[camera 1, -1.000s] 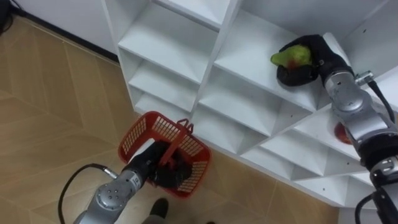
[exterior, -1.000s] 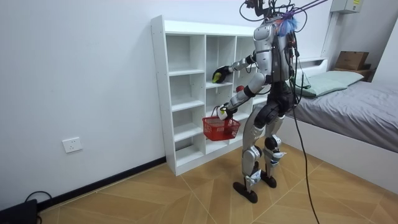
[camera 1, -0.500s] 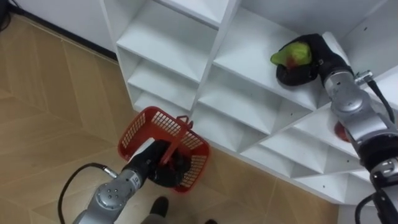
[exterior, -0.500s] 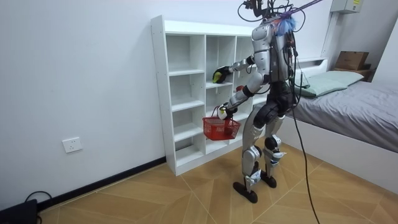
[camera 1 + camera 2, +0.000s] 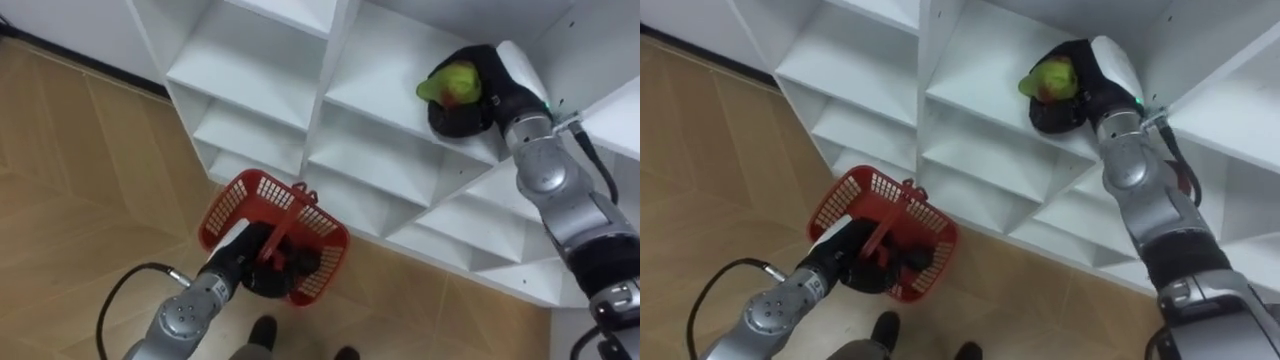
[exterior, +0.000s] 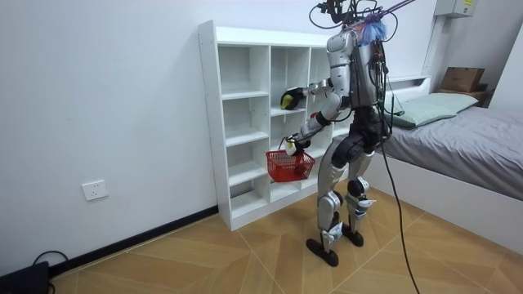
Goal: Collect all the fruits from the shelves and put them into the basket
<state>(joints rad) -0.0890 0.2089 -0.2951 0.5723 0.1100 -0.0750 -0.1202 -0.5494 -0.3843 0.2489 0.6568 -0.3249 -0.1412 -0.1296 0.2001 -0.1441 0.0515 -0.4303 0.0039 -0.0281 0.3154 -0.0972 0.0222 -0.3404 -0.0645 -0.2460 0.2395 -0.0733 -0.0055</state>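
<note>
— Black fingers up on the shelf: what has the right hand (image 5: 482, 100) got?
— It is curled round a green fruit (image 5: 453, 80) with a red patch. It holds the fruit at the front of the white closet (image 5: 255, 65), at an upper compartment of the closet's middle column, over the shelf board. I can't tell whether the fruit or the hand touches the board.
— And the left hand (image 5: 248, 262)?
— Closed on the handle (image 5: 288, 220) of a red plastic basket (image 5: 228, 200). The basket hangs just in front of the closet's lowest shelves, clear of the wooden floor (image 5: 60, 170) at the closet's foot.
— Anything in the basket?
— Dark shapes beside the hand; too hard to make out.
— Where does the robot stand?
— Upright on both feet, close before the closet, right arm raised to the shelf, left arm bent lower. A bed (image 6: 470, 135) lies beyond the closet, towards the room view's right.
</note>
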